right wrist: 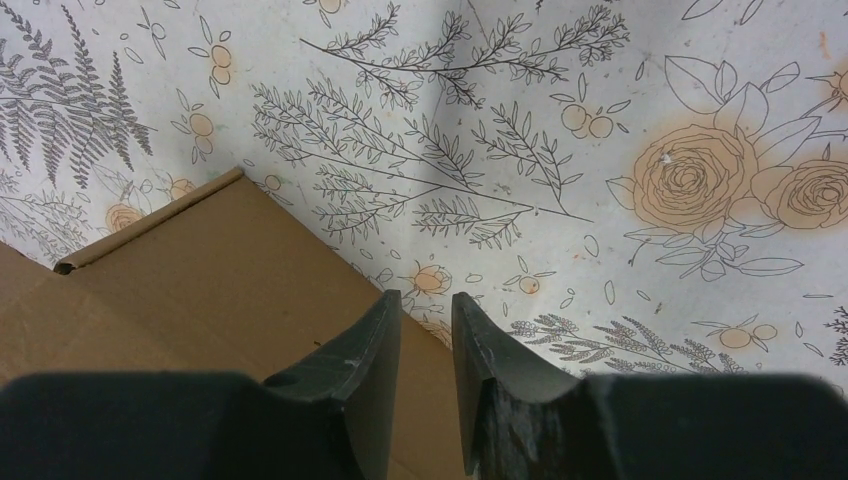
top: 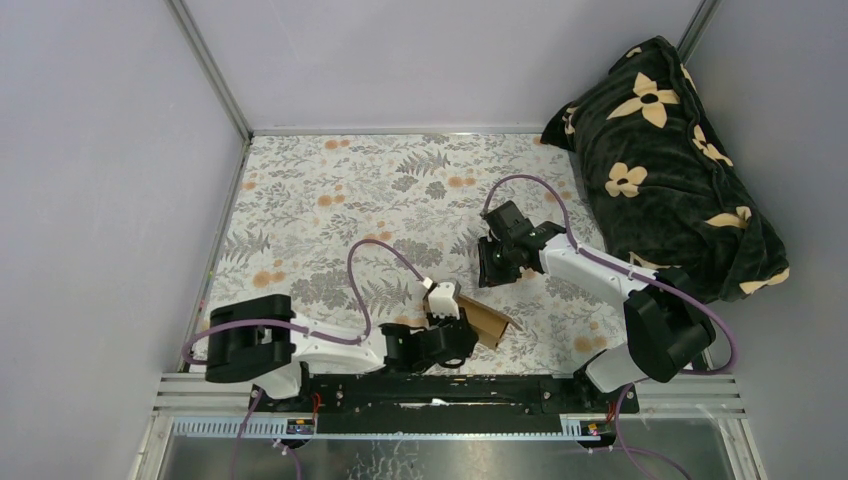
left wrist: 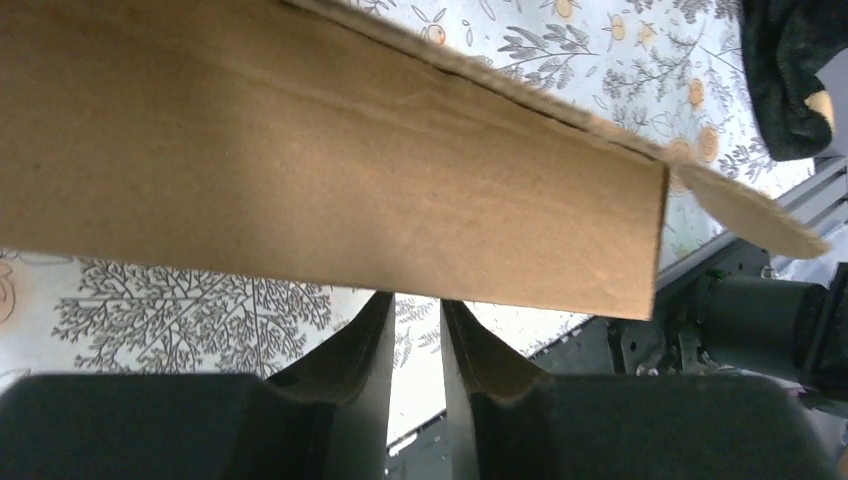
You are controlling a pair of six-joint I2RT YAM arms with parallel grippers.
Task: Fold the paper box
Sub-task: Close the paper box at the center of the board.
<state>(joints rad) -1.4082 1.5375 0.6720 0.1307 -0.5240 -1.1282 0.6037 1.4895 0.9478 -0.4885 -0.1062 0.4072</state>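
Top external shows the paper box (top: 484,322) at the tabletop's (top: 330,200) near edge, just beside the left fingers (left wrist: 350,375), slightly parted and empty. The right fingers (right wrist: 365,365) are likewise. Folding looks half-done; the next move calls for gripping a flap.

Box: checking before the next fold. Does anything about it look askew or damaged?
The box lies skewed at the table's near edge, partly folded, with one rounded flap sticking out loose. No tears or crushing show.
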